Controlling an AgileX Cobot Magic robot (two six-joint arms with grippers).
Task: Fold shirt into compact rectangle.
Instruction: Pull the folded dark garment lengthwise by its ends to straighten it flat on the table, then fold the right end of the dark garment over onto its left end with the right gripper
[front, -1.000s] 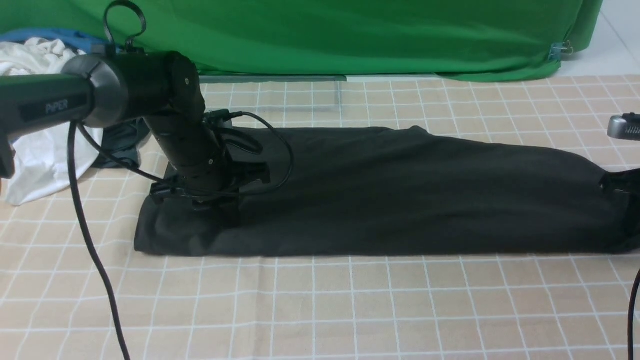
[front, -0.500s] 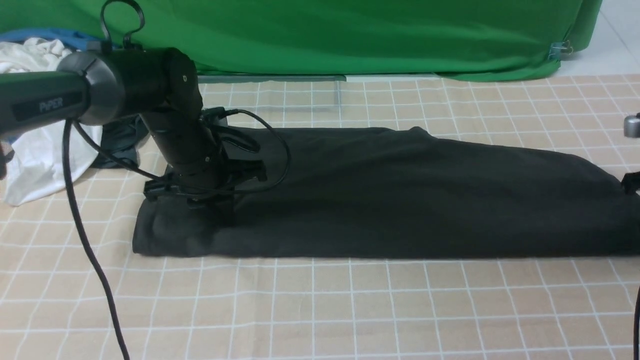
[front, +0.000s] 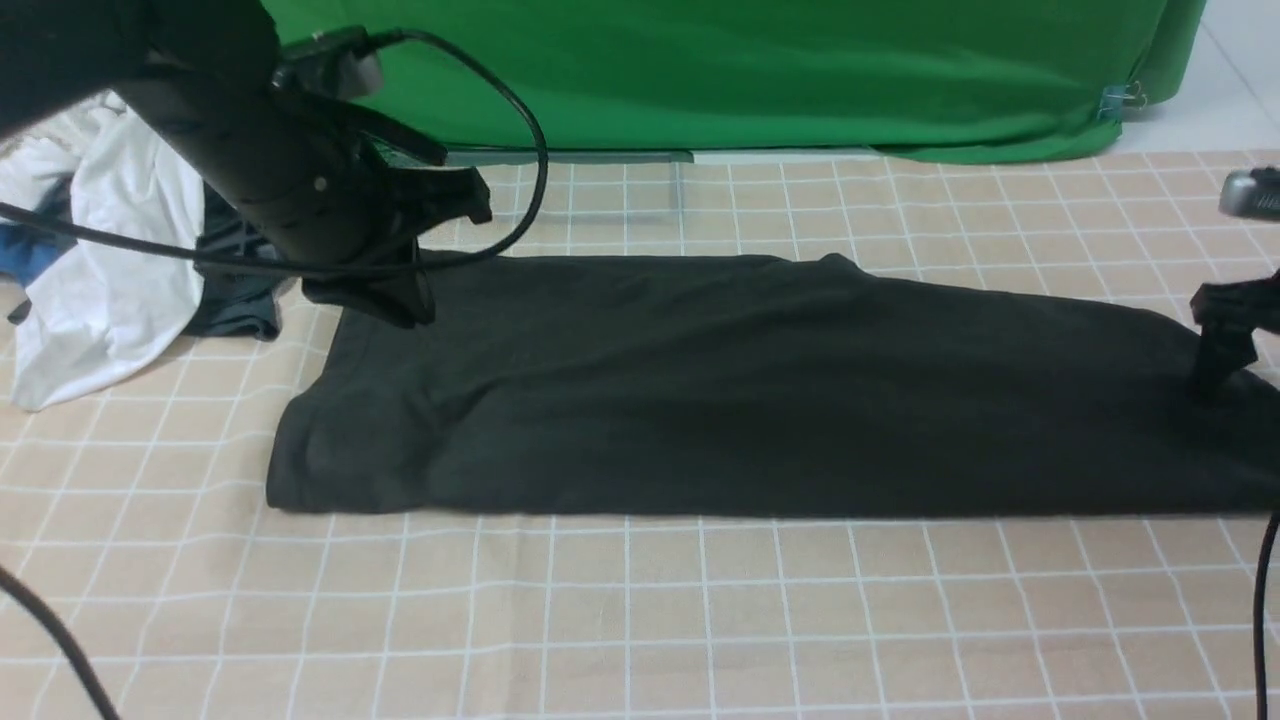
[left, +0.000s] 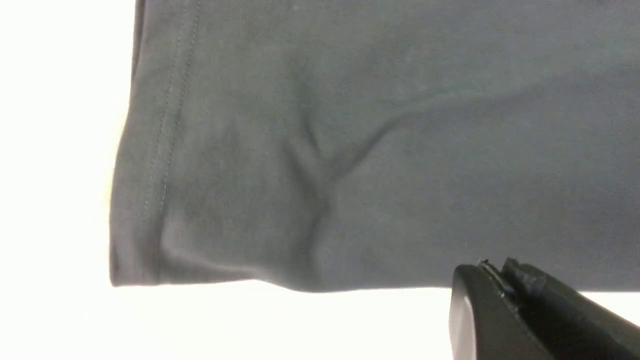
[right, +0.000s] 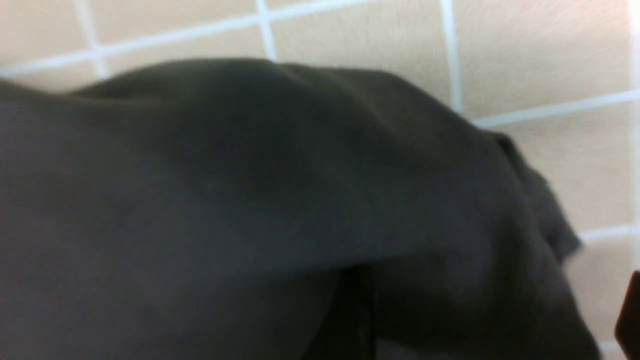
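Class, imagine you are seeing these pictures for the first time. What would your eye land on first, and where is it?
The long black shirt lying flat across the middle of the checked cloth stands out first. Next comes the bright green backdrop behind it, and the left gripper hanging over the shirt's far left corner. A white garment lies heaped at the far left.

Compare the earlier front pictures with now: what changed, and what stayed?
The left hand lifted upward off the shirt at its left end, still shut and empty. The right hand rose slightly at the right end; its grip is unclear. The shirt stayed flat in place.
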